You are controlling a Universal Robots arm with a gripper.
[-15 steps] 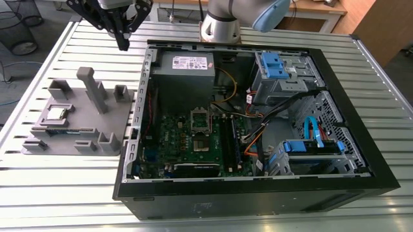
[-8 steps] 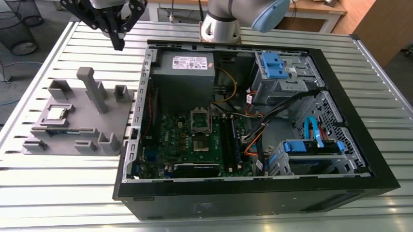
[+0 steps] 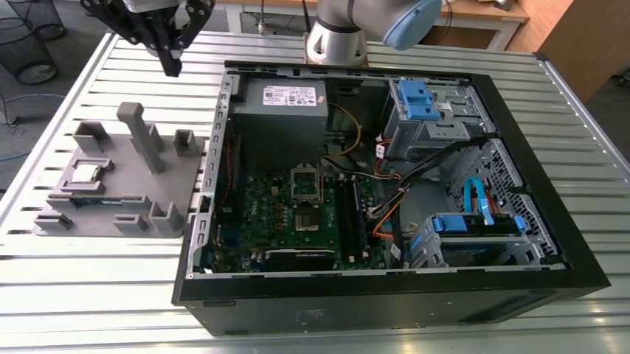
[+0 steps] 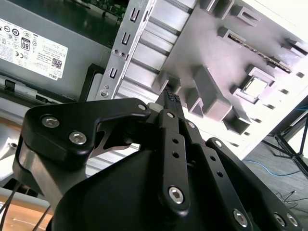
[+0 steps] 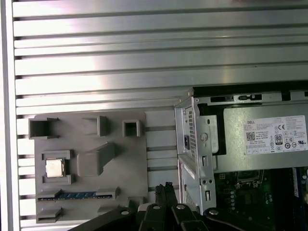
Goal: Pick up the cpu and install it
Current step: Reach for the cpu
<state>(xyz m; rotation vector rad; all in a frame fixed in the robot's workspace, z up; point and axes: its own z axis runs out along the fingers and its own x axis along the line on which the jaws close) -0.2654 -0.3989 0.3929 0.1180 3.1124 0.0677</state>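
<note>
A ribbed aluminium table [image 3: 88,295] carried everything. On it lay an open black computer tower case [image 3: 394,313], with its green motherboard [image 3: 280,221] facing up. Just beside the case, at the exterior view's left, sat a grey moulded plastic tray [image 3: 182,193] with raised blocks and recesses. The arm's black gripper [image 3: 173,66] hung in the air near the tray and the case's corner, touching neither. In both wrist views its fingers were drawn close together, gripping nothing. The small square silver-topped cpu [image 3: 88,173] lay flat in a square recess of the tray, well apart from the gripper.
</note>
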